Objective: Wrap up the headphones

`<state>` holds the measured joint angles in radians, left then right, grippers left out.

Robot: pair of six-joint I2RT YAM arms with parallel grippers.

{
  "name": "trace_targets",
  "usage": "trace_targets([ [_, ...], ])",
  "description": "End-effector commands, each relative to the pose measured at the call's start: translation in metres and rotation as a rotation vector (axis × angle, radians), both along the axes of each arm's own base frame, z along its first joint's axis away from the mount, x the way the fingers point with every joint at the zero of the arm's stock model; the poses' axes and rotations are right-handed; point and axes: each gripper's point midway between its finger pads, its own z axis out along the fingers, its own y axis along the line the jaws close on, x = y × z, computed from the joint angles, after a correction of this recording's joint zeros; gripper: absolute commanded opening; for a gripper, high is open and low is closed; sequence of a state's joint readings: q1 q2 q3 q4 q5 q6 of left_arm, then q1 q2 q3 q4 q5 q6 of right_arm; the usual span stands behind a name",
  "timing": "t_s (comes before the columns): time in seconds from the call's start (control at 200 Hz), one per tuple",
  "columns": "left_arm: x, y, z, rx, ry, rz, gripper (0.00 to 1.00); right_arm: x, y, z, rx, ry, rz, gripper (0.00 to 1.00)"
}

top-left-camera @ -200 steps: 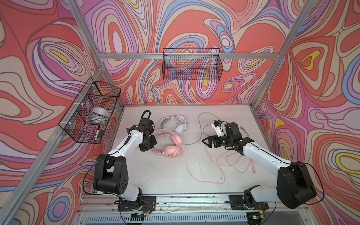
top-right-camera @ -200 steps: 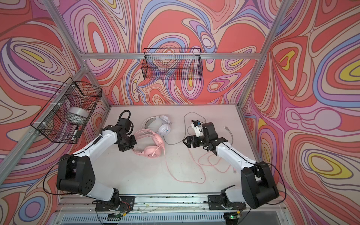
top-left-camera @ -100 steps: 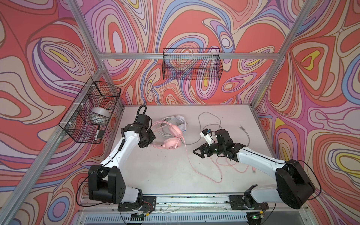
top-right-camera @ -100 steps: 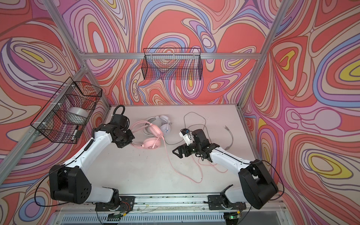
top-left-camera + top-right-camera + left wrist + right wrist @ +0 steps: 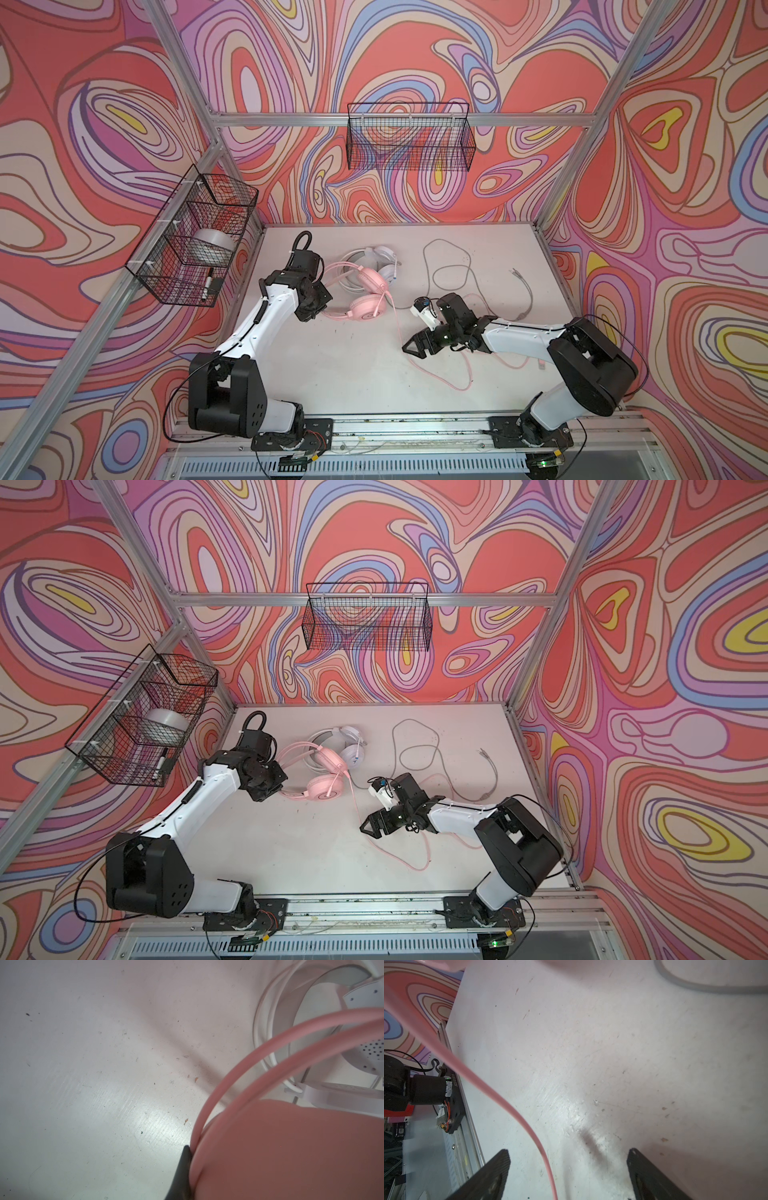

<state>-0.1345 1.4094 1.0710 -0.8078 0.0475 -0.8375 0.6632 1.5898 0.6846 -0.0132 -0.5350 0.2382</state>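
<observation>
clamping the pink headset (image 5: 361, 309) by its band: left gripper (image 5: 318, 307), closed tight. white headset (image 5: 390, 272) touching it at 12 o'clock. right gripper (image 5: 569, 1151), 4 o'clock of pink, jaws wide astride pink cable (image 5: 500, 1093). risk: cable rolls clear as jaws close; tugging drags both headsets.

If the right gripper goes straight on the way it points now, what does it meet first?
Most likely the pink cable, which runs between the open fingers of the right gripper and slants across its path. Whether it hangs at finger height is unclear.
</observation>
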Motion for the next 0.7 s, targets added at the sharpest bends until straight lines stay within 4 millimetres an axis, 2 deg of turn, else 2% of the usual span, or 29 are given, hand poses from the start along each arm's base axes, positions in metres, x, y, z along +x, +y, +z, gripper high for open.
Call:
trace_targets([
  [0.0, 0.001, -0.003, -0.006, -0.051, -0.020, 0.043, 0.00, 0.002, 0.001, -0.010, -0.036, 0.006, -0.017, 0.89],
  [0.165, -0.018, -0.001, -0.041, -0.049, 0.051, 0.060, 0.00, 0.005, -0.006, -0.014, -0.065, 0.000, -0.053, 0.88],
  [0.431, -0.044, 0.002, -0.083, -0.046, 0.127, 0.090, 0.00, 0.011, -0.011, -0.012, -0.098, -0.031, -0.080, 0.88],
  [0.616, -0.053, 0.003, -0.098, -0.037, 0.161, 0.092, 0.10, 0.019, -0.010, -0.003, -0.092, -0.063, -0.098, 0.88],
  [0.696, -0.056, 0.005, -0.102, -0.028, 0.173, 0.090, 0.18, 0.020, -0.010, -0.001, -0.091, -0.070, -0.103, 0.88],
])
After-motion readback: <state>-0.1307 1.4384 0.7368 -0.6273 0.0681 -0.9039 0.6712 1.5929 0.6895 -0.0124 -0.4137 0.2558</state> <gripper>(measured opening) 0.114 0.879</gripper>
